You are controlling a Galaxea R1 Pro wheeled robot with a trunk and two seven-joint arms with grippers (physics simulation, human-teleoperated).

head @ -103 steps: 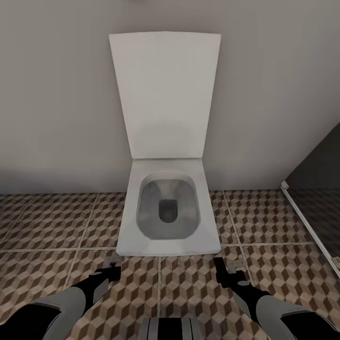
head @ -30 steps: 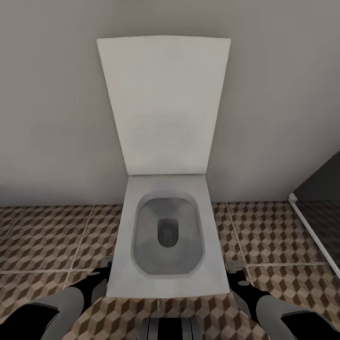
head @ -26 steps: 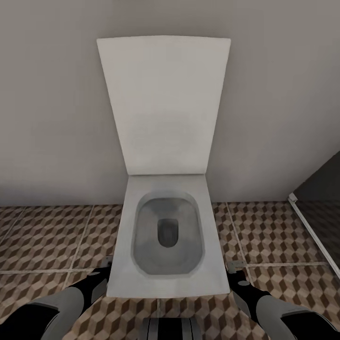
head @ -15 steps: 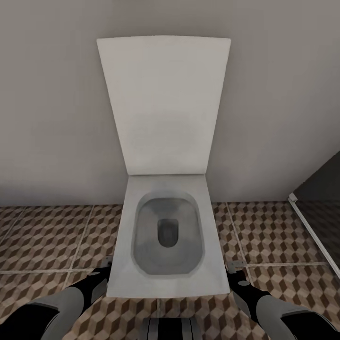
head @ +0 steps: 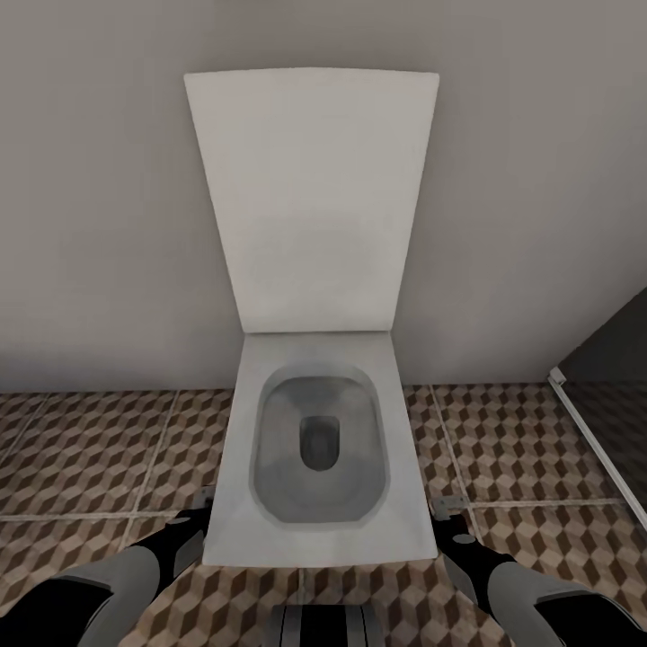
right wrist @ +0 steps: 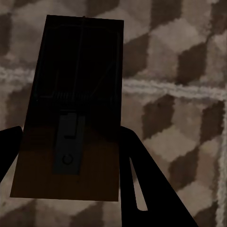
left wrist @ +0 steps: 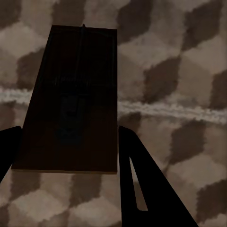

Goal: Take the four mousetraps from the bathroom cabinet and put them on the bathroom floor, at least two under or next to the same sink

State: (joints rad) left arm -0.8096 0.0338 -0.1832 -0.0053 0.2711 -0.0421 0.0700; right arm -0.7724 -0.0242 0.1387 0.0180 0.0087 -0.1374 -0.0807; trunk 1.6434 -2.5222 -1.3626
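Toilet (head: 314, 449) open ahead against wall (head: 99, 225), both grippers clamping mousetraps (left wrist: 75, 99)

Toilet (head: 314, 449): white, straight before me, lid raised against the wall
Wall (head: 99, 225): plain grey
Dark panel (head: 611, 350): far right

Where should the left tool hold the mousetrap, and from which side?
Grip the mousetrap across its two long edges near the wrist end, coming in along its length. The board is flat and narrow, so the left tool spans it, clear of the central metal parts.
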